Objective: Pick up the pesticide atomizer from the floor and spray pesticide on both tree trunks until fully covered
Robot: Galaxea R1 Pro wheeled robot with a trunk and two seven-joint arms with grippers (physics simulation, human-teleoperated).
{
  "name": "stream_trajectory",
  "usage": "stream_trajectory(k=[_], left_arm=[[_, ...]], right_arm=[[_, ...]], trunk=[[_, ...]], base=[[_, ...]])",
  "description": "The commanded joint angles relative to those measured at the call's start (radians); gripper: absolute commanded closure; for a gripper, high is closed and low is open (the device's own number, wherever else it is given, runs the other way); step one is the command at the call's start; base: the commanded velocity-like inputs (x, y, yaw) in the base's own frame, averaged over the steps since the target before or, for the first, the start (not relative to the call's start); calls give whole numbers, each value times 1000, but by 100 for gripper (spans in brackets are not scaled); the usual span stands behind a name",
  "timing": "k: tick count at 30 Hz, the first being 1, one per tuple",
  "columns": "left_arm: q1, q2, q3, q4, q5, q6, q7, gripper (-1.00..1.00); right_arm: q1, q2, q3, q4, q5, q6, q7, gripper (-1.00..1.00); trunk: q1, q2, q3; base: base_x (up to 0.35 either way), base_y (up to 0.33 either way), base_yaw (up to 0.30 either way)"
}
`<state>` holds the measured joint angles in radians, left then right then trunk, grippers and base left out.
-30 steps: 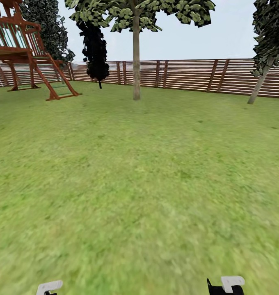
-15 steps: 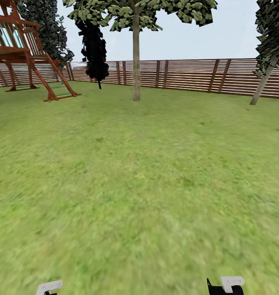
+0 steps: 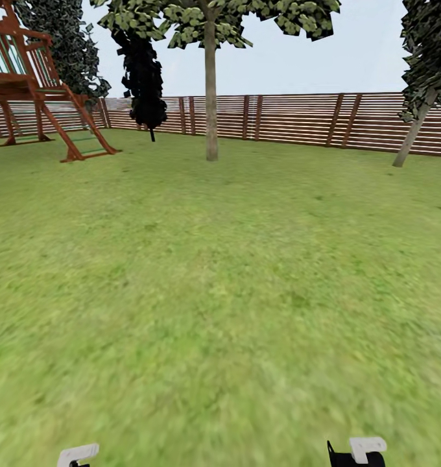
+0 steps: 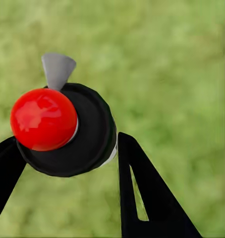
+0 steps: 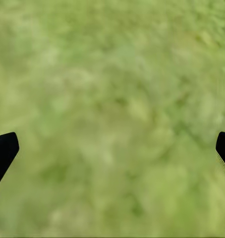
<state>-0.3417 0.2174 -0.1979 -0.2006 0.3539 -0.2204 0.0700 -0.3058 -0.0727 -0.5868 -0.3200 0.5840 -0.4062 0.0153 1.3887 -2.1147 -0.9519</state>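
Blotchy green grass point(image 3: 220, 292) spreads out ahead of us to a brown slatted fence point(image 3: 298, 120), with a red wooden play frame point(image 3: 32, 71) off to our left; the nearer tree trunk point(image 3: 211, 97) stands straight ahead and well apart from us, its long axis upright, smooth and mottled grey-tan under a dark leafy crown; a second, leaning trunk point(image 3: 412, 133) rises far to our right by the fence. Our left gripper point(image 4: 68, 153) is pinching the pesticide atomizer point(image 4: 63, 129), a rounded body with a glossy red cap and a pale grey nozzle, between black fingers point(image 4: 142, 193); so our left arm carries the sprayer. Our right gripper point(image 5: 112, 148) hangs spread wide over grass, holding nothing. We judge the next move is closing on the central trunk.
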Motion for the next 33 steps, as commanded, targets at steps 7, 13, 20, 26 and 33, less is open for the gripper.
stream_trajectory(k=[7,13,20,26,33], left_arm=[[0,0,-11,0,4,-2,14,100],[0,0,-11,0,4,-2,14,100],[0,0,-11,0,4,-2,14,100],[0,0,-11,0,4,-2,14,100],[0,0,-11,0,4,-2,14,100]], right_arm=[[-1,0,-8,1,8,-5,2,-100],[-1,0,-8,1,8,-5,2,-100],[-1,0,-8,1,8,-5,2,-100],[-1,0,-8,1,9,-5,2,-100],[-1,0,-8,1,10,-5,2,-100]], trunk=[[0,0,-1],[0,0,-1],[0,0,-1],[0,0,-1],[0,0,-1]], base=[[335,0,-2],[335,0,0],[335,0,0],[335,0,0],[335,0,0]])
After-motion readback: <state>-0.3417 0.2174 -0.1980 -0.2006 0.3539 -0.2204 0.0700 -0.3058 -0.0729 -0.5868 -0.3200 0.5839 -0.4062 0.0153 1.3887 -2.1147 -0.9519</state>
